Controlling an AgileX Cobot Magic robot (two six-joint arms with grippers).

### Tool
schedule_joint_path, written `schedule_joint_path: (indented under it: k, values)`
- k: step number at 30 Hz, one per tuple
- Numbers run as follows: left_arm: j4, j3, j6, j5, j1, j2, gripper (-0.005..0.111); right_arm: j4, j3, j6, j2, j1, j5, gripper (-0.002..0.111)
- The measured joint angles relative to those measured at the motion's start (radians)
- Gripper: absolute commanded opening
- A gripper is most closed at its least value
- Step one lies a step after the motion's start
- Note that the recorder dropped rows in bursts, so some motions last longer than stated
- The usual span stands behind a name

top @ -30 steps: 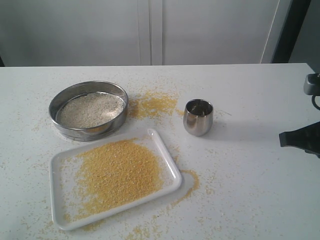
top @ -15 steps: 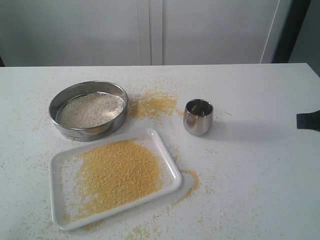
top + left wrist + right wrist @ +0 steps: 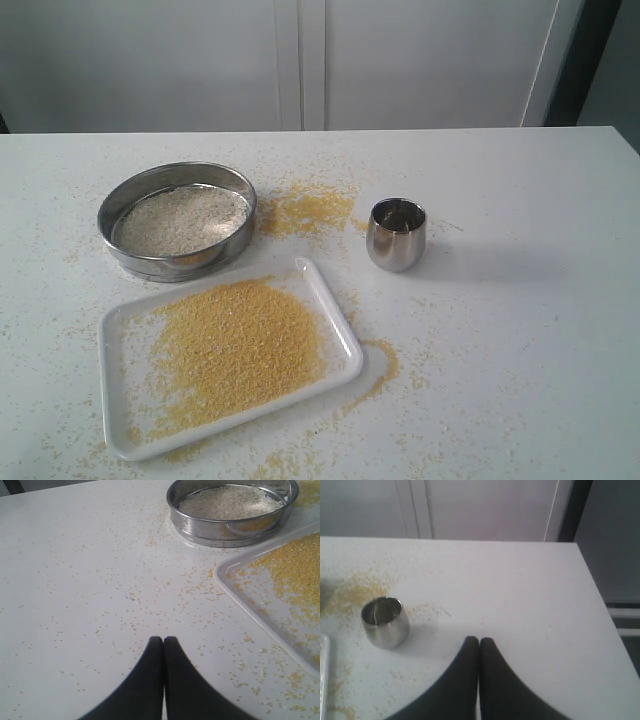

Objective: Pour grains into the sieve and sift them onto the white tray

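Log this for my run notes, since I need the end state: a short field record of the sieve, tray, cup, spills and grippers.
sieve: on table, holds pale coarse grains
white tray: nearer camera than sieve, covered with yellow granules
steel cup: upright, right of sieve, apart from it
spill: yellow granules on table between sieve and cup
left gripper: fingers together, empty
right gripper: fingers together, empty

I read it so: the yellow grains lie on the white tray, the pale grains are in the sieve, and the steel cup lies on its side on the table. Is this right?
One point is wrong: the steel cup stands upright, not on its side, as the exterior view shows. The yellow grains lie on the white tray and the pale grains are in the sieve.
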Motion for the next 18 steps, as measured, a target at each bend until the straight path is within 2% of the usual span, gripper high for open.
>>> schedule_joint_path:
  k: [9,18]
  values:
    - [0.000,0.000,0.000,0.000,0.000,0.000,0.000,0.000,0.007,0.000,-0.199,0.000,0.014,0.000]
    - [0.000,0.000,0.000,0.000,0.005,0.000,0.000,0.000,0.126,0.000,-0.387,0.020,0.003,0.000]
